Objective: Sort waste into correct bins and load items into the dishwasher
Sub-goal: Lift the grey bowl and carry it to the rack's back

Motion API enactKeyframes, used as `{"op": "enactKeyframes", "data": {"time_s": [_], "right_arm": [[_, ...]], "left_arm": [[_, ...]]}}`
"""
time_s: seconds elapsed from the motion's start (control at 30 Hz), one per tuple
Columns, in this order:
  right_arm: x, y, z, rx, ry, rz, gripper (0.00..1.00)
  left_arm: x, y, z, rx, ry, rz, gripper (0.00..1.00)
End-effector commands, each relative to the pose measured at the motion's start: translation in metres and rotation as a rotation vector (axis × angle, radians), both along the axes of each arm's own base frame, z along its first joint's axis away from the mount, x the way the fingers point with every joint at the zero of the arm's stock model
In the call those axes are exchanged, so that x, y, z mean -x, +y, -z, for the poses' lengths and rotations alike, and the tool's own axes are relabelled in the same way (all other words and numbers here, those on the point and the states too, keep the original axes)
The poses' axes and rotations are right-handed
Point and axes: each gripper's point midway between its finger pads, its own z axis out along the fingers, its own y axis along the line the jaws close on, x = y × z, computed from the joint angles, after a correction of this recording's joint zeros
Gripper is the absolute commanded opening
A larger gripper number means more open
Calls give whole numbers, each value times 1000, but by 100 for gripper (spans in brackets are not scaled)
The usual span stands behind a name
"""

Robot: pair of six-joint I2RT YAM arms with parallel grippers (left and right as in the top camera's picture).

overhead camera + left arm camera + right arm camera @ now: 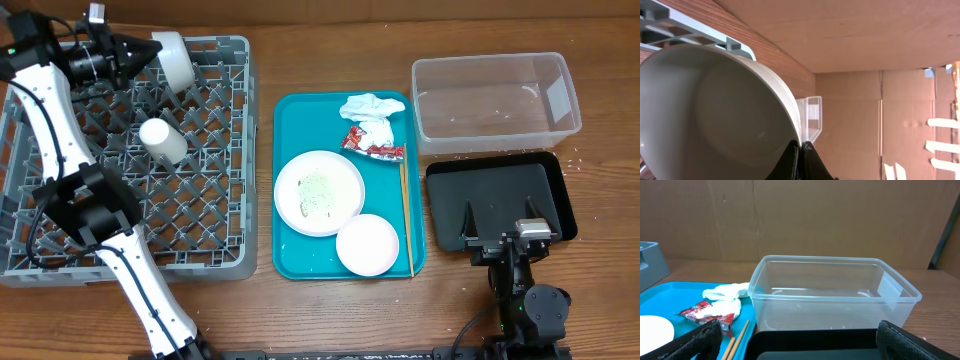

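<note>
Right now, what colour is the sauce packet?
The packet is red and white; overhead shows it best.

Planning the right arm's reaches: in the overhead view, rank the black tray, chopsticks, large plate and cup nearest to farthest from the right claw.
From the right claw:
1. black tray, under it.
2. chopsticks, teal tray's right edge.
3. large plate, teal tray's left part.
4. cup, in the dish rack, far left.

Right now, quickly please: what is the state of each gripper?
Left gripper: shut on the rim of the bowl.
Right gripper: open, holding nothing, above the black tray.
</note>
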Motion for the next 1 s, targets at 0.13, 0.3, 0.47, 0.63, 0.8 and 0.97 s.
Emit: {"op": "enactKeyframes", "data": {"time_s": [0.13,0.3,0.47,0.63,0.8,0.97], "right_arm": [[0,2,2,0,-4,-8,100],[0,2,2,0,-4,-8,100],[0,2,2,0,-4,-8,100],[0,2,2,0,-4,-8,100],[0,2,2,0,-4,-8,100],[0,2,2,0,-4,-8,100]], "left_arm": [[1,9,0,12,-28,-3,4],[1,13,9,-31,-39,-8,4],[1,7,13,-16,-33,6,4],[0,8,19,-33,-28,4,4],[1,10,23,-51,-10,-3,4],[0,2,17,-17,-22,16,4]]}}
